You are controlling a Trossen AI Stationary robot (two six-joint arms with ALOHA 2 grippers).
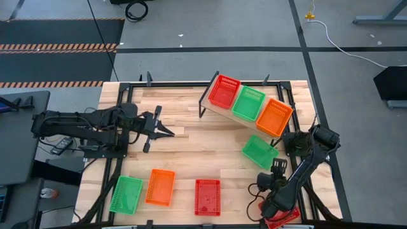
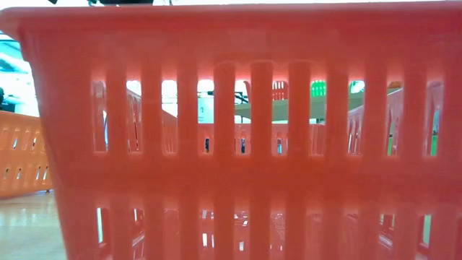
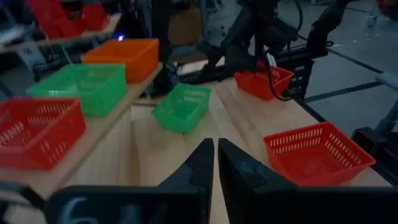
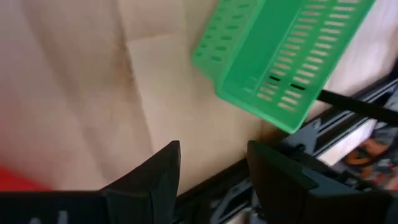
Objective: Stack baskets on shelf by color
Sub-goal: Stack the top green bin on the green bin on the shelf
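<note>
The shelf [image 1: 224, 112] stands at the table's far right and carries a red [image 1: 224, 91], a green [image 1: 248, 102] and an orange basket [image 1: 274, 117] side by side. A green basket [image 1: 259, 151] lies flat on the table in front of it. My right gripper [image 4: 213, 171] hovers open just on the near side of that green basket [image 4: 283, 50]. Another red basket [image 1: 280, 218] sits at the table's near right corner. Green [image 1: 126, 194], orange [image 1: 160, 187] and red [image 1: 207, 197] baskets rest along the near edge. My left gripper [image 1: 169, 132] is shut over the table's middle left.
In the low view the near red basket [image 2: 231, 144] fills the picture, with the orange one [image 2: 22, 155] to its left. A black frame rail [image 4: 354, 102] runs along the table's right edge beside the green basket. Bare wood [image 1: 203, 146] lies between the arms.
</note>
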